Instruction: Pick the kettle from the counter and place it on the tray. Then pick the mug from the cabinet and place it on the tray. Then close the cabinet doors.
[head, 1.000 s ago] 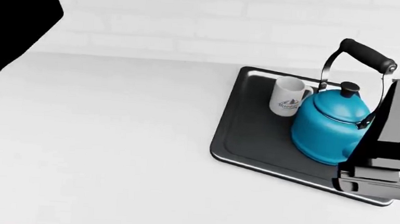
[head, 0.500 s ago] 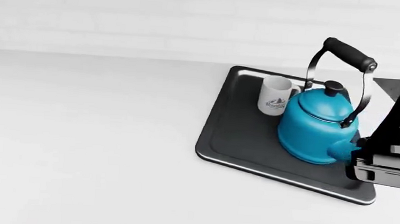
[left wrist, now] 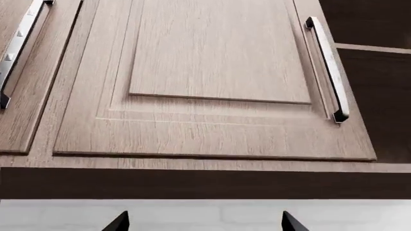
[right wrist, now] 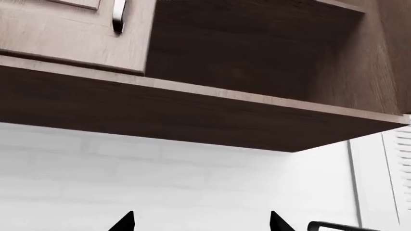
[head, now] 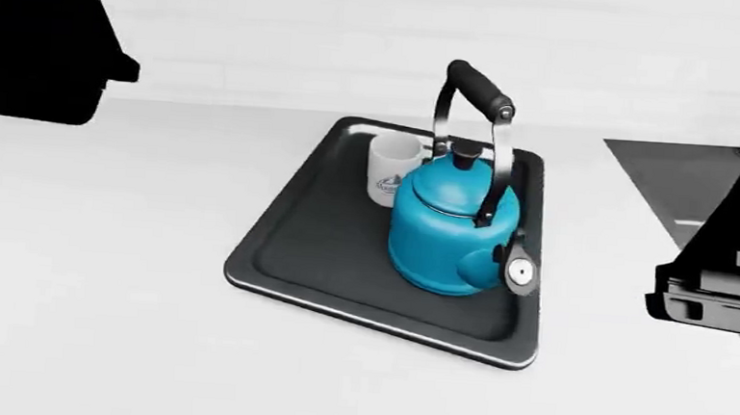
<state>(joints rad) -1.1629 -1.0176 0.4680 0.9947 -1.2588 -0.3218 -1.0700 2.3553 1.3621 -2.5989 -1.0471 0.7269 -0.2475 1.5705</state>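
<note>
1. Teal-blue rounded kettle point(head: 452, 234) and small white mug point(head: 393, 169) sit on the black rectangular tray point(head: 303, 252), well below both raised grippers.
2. Left gripper point(left wrist: 202, 222) and right gripper point(right wrist: 199, 222) are spread, empty.
3. Right: brown wooden cabinet point(right wrist: 257, 53) above right gripper gapes open.

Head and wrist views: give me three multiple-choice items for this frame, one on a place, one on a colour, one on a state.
1. Where is the mug?
A. on the tray behind the kettle
B. in the sink
C. on the bare counter

2. What colour is the kettle's body?
A. red
B. teal-blue
C. white

3. How does the cabinet stand?
A. all doors shut
B. no doors fitted
C. one door shut, the next bay open

Key: 1 A, the mug stands inside the tray rim, beyond the kettle. 2 B, the body is teal-blue under a black handle. 3 C, the right wrist view shows a shut door beside an open dark bay.
</note>
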